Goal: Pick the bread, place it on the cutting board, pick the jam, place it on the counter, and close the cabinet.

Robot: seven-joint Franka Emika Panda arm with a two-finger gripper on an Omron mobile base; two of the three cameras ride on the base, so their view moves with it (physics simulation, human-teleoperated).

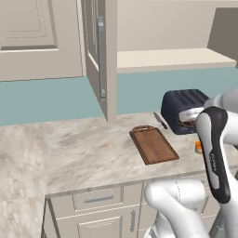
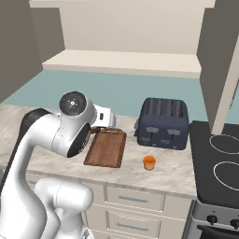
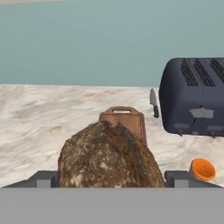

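Gripping the bread (image 3: 109, 155) between its fingers, the end effector (image 3: 111, 177) is carrying it over the tabletop (image 1: 83, 148) toward the cutting board (image 3: 124, 122), which is lying ahead, bare for placement.

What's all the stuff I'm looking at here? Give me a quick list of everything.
bread: one, dark brown, held between the fingers, above the counter.
cutting board: one, reddish-brown, bare, on the counter.
jam: one, orange, on the counter in front of the toaster.
toaster: one, dark blue, at the back of the counter.
knife: one, dark handle, between board and toaster.
counter: one, beige marbled.
cabinet: one, beige, door open, shelf bare.
stove: one, black, right of the counter.
arm: one, white.
fingers: two, dark, gripping the bread.
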